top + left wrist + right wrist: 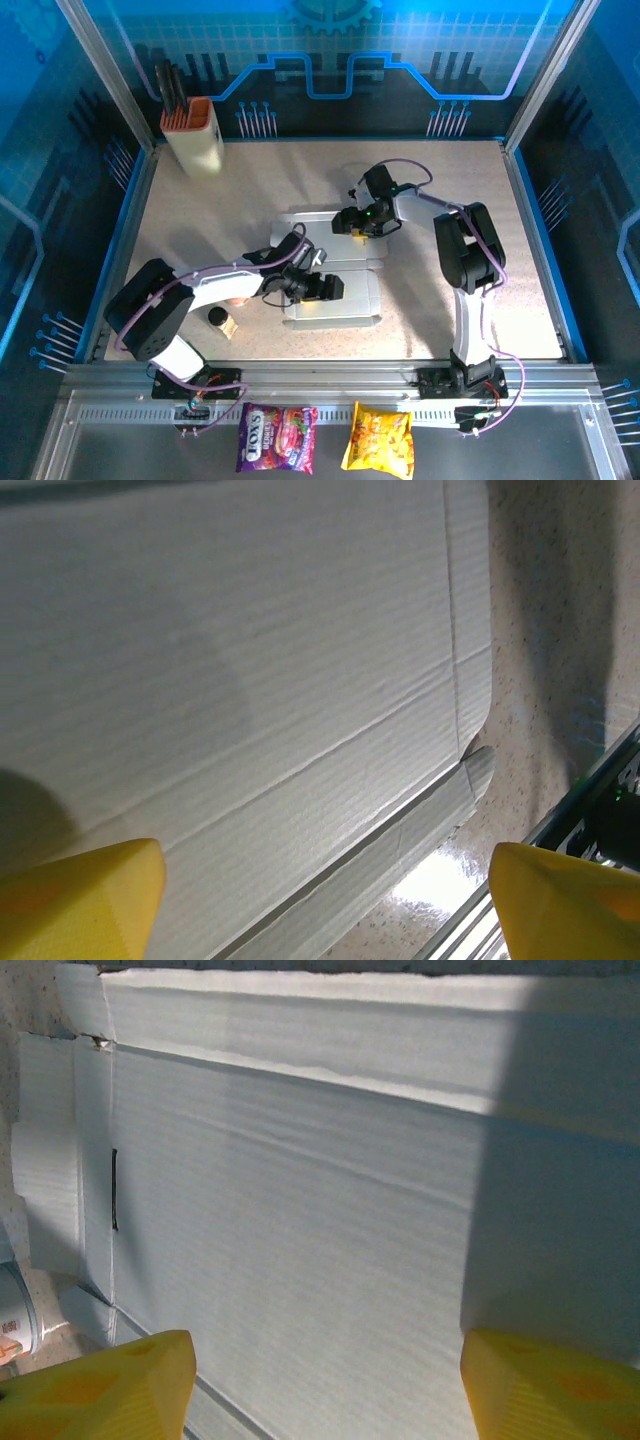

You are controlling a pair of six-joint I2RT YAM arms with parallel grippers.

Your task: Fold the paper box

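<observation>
Tabletop (470,290) of speckled beige is pictured from above, framed by aluminium rails and blue-lit panels. The paper box (345,305) is laid flat and unfolded at its centre, a pale grey sheet of creased cardboard with flaps reaching toward the far side.

The left arm (170,305) is stretched from the near-left corner to the sheet's near half, where the left gripper (325,287) is held low over the cardboard. The right arm (465,260) is bent in from the near-right side, and the right gripper (355,222) is held over the sheet's far part. Whether either gripper is touching the sheet cannot be told.

A cream holder with an orange top (195,135) is stood at the far-left corner, with dark handles stuck in it. A purple snack bag (277,437) and a yellow snack bag (378,437) are laid side by side on the near ledge in front of the arm bases. A small dark-capped object (220,321) is seen just beside the left arm.

In the left wrist view the yellow fingertips (85,900) are spread wide with nothing pinched, above crease lines and a rounded corner tab (480,770). In the right wrist view the fingertips (100,1390) are likewise parted, over a panel marked by a short dark slit (113,1190).
</observation>
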